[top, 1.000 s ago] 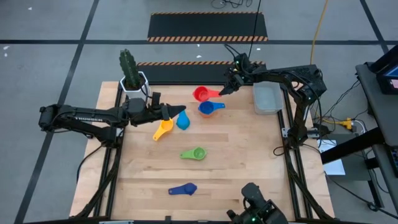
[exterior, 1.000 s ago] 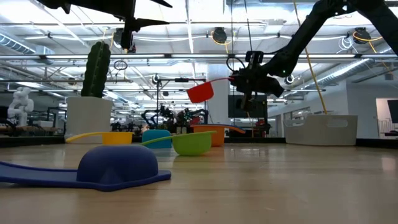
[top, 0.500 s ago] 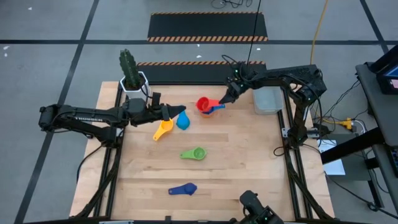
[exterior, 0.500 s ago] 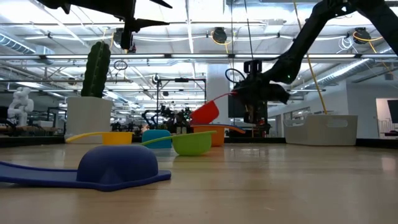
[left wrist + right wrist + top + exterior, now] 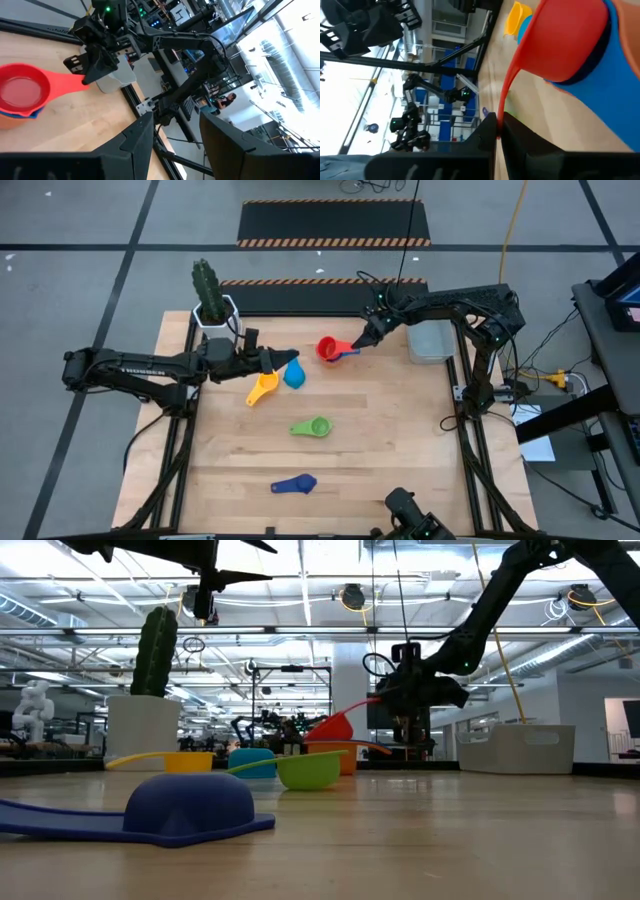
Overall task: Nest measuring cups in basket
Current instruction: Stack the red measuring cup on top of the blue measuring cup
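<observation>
High view shows the right pincer closed on the flat handle of the small red plastic measuring cup, whose round bowl sits in the medium blue plastic cup at about 12 o'clock on the wooden worktop; an orange cup seems to lie under them in the left wrist view, but I cannot be sure. The pale grey translucent rectangular plastic basket stands at 2 o'clock, apart from this stack and without any cup inside as far as I can see. The left pincer hangs above the light blue cup and the yellow cup at 10 o'clock; its fingers stand a little apart and it holds nothing. The green cup lies near the centre and the dark blue cup at 6 o'clock. I judge these cups to be very light, stiff and smooth, so they can slide or tip easily when touched. The flat handle is the best place to take hold, near the bowl, because the round bowl would slip between the fingers. A nested stack may separate if lifted only by the top cup.
</observation>
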